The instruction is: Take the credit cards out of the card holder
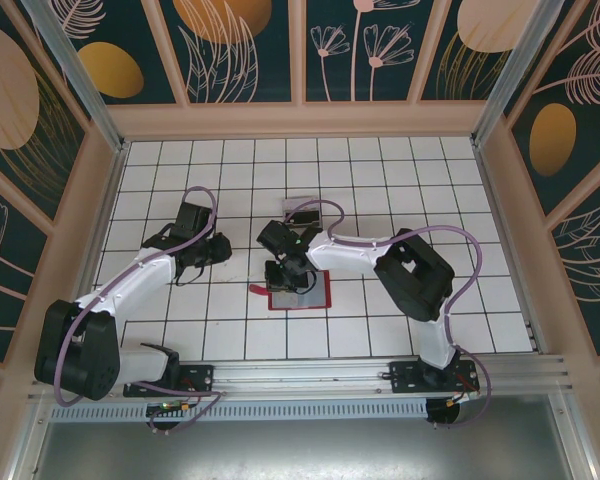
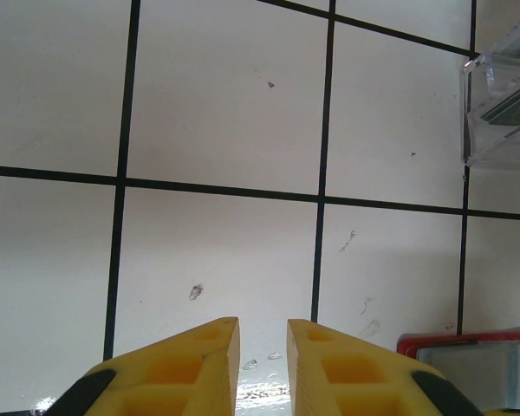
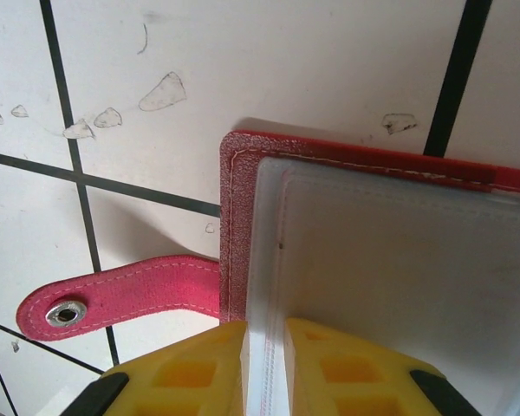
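The card holder, a red wallet with a pale grey inside, lies open on the white tiles in front of the arms. Its corner and its red snap tab show in the right wrist view. My right gripper is narrowly open over the pale stitched inner edge along the holder's left side. The credit cards are hidden; I cannot tell any card from the pale inner panel. My left gripper hovers over bare tile left of the holder, its jaws narrowly open and empty.
A small clear plastic box stands on the tiles behind the holder. Wooden walls close in the tiled floor on the left, right and back. An aluminium rail runs along the near edge.
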You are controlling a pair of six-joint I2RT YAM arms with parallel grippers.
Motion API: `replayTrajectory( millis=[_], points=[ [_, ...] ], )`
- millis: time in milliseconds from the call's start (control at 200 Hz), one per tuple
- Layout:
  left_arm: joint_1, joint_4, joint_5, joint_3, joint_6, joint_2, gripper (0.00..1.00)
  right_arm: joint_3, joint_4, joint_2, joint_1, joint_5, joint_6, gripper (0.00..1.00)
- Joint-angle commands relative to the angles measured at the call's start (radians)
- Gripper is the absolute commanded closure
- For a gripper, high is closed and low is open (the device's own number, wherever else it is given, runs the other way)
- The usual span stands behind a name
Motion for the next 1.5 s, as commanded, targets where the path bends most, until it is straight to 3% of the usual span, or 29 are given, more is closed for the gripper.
replayTrajectory(
  millis=[0, 1491],
  points=[
    [0.004, -0.006, 0.008, -0.012, 0.019, -0.013, 0.77, 0.019, -0.055, 0.024, 0.013, 0.047, 0.010, 0.80],
    [0.003, -0.008, 0.050, 0.031, 0.039, 0.045, 0.76, 0.203, -0.432, 0.062, 0.071, 0.385, 0.011, 0.62]
  ],
)
